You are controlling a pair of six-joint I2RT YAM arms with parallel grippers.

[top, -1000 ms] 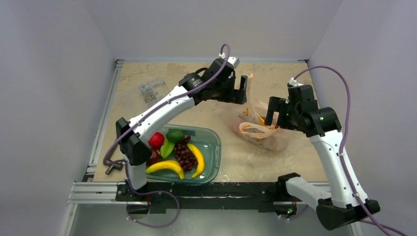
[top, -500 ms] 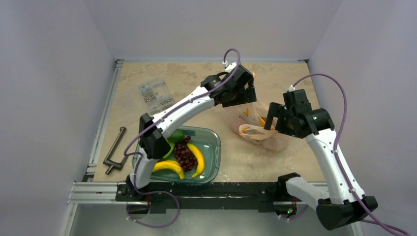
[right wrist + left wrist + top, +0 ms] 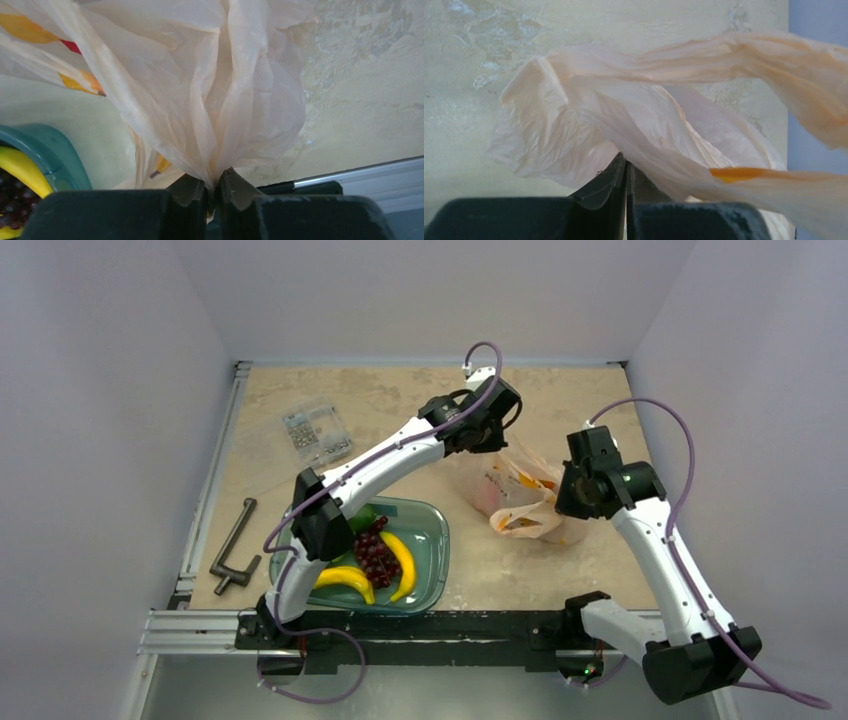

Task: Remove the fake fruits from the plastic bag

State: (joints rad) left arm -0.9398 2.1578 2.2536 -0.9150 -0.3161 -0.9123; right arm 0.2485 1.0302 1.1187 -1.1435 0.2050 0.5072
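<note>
beige mottled bench (image 3: pixel 400 400) carries thin crinkly peach-pink plastic bag (image 3: pixel 510 485) right of centre | left arm (image 3: pixel 390 455) stretched far and rightward to bag's far edge | right arm (image 3: pixel 650 540) bent inward at bag's right side | left tool (image 3: pixel 625 167) pinched closed on bag film | right tool (image 3: pixel 214 181) clamped on gathered bag film

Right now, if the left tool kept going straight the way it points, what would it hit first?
The plastic bag: the left tool is shut with its tips in the crinkled film, seemingly pinching it. Past the film comes the table, though how far is unclear.
</note>
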